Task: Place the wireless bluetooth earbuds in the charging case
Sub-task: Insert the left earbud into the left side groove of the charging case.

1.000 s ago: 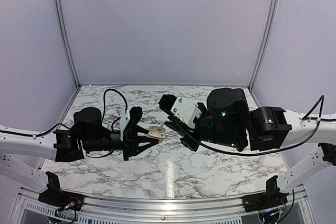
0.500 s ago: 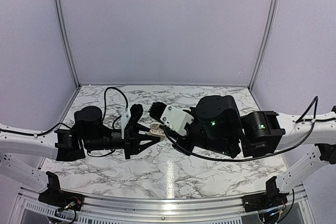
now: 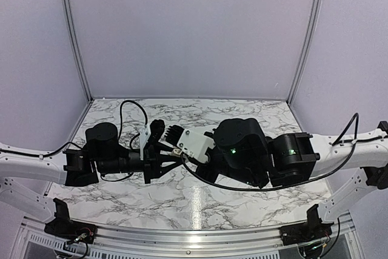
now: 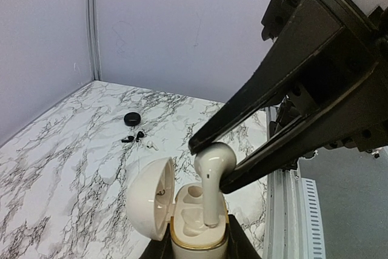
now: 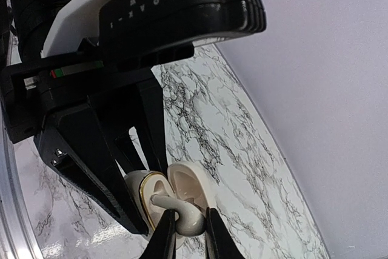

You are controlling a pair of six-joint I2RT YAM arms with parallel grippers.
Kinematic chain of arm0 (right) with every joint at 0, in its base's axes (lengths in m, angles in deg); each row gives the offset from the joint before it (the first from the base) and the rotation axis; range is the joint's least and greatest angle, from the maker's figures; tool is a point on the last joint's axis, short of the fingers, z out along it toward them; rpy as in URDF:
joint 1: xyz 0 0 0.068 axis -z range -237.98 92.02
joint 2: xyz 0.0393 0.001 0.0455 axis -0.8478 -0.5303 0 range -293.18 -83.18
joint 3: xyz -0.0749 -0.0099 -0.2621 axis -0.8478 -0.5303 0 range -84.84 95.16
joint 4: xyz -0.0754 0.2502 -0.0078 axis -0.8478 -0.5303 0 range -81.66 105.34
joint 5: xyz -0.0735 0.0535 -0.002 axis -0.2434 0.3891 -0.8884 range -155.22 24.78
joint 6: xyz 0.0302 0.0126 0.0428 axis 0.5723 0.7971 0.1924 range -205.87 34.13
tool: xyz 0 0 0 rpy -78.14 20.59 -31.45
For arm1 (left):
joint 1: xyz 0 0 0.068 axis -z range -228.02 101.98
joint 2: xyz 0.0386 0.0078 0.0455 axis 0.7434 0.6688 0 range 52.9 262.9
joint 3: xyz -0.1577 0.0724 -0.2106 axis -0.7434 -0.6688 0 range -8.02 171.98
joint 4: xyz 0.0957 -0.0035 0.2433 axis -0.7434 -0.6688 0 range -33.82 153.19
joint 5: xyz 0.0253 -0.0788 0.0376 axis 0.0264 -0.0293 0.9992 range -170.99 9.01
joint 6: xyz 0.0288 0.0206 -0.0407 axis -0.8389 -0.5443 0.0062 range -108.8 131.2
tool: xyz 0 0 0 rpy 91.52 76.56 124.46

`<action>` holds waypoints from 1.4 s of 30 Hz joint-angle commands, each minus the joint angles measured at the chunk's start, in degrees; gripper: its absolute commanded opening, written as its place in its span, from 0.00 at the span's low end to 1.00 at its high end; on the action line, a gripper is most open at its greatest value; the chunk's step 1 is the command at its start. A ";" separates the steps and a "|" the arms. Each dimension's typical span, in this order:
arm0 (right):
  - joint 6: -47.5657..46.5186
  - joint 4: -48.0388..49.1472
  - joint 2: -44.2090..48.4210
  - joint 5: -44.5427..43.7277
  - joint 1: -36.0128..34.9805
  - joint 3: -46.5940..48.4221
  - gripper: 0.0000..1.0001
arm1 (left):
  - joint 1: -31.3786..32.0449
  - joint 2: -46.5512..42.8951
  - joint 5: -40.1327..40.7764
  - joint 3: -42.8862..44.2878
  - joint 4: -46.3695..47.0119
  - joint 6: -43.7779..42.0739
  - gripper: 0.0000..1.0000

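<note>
Marble-patterned counter, pale walls on three sides.

Left arm and right arm reach toward each other and meet above the middle of the counter, off its surface.

Left gripper: closed on the charging case, clamped low on its body, one finger on each side. Case upright and clear of the counter. Its hinged lid is swung open to the left in the left wrist view.

Right gripper: closed on a cream-white earbud, the two dark fingers pinching its rounded head from either side. Comes in from the upper right in the left wrist view, angled down over the case.

Earbud stem points down, its tip inside the right-hand well of the open case. Head sits above the case rim, not seated. Neighbouring well shows as a round hollow.

Far back on the counter, well apart from the grippers: a black round puck. Just in front of it, a few small dark pieces and a small pale piece, too small to tell what they are.
</note>
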 commanded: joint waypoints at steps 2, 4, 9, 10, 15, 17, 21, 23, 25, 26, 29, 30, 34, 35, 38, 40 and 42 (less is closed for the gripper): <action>-0.54 1.75 -0.75 -3.04 -0.75 3.34 0.09 | -0.32 -0.24 0.02 1.11 2.83 0.11 0.00; -0.35 1.85 -1.13 -4.03 -0.89 3.56 0.09 | -0.32 -0.16 -0.05 1.09 2.92 0.10 0.00; -0.52 1.76 -1.97 -4.70 -1.15 3.88 0.09 | -0.32 -0.14 0.01 0.98 3.16 0.20 0.00; -0.52 1.84 -2.07 -4.69 -1.22 3.87 0.09 | -0.32 -0.17 0.01 0.98 3.10 0.20 0.00; -0.69 1.37 -2.67 -5.04 -1.41 3.93 0.08 | -0.32 -0.55 0.07 0.76 3.11 0.15 0.00; -0.76 1.32 -2.74 -5.15 -1.49 3.92 0.08 | -0.32 -0.59 0.13 0.71 3.11 0.19 0.00; -1.21 1.20 -3.15 -5.41 -1.75 4.01 0.08 | -0.32 -0.58 0.18 0.71 3.16 0.18 0.00; -1.60 1.05 -3.59 -5.58 -2.10 3.99 0.08 | -0.32 -0.51 0.25 0.73 3.18 0.28 0.00; -2.09 1.13 -4.02 -6.03 -2.52 3.90 0.09 | -0.32 -0.50 0.26 0.64 3.26 0.28 0.00; -2.37 1.15 -4.20 -6.24 -2.74 3.89 0.08 | -0.32 -0.50 0.31 0.63 3.28 0.26 0.00; -2.79 1.05 -4.83 -7.11 -3.17 4.03 0.09 | -0.32 -0.59 0.52 0.54 3.46 0.35 0.00; -2.76 1.12 -4.95 -7.01 -3.25 4.16 0.09 | -0.32 -0.63 0.61 0.47 3.57 0.37 0.00; -2.26 1.49 -4.52 -5.13 -3.26 4.08 0.12 | -0.32 -0.92 0.53 0.27 3.86 0.35 0.00; -2.09 1.50 -4.28 -4.87 -3.22 4.12 0.16 | -0.32 -1.01 0.58 0.15 4.05 0.36 0.00; -1.88 1.65 -3.34 -4.76 -3.26 4.01 0.23 | -0.32 -1.57 0.61 -0.41 4.57 0.37 0.00; -1.77 1.88 -2.50 -4.42 -3.26 3.87 0.24 | -0.32 -1.94 0.78 -0.82 5.05 0.37 0.00; -1.65 2.16 -1.71 -3.52 -3.26 3.73 0.25 | -0.32 -2.16 0.77 -1.09 5.54 0.31 0.00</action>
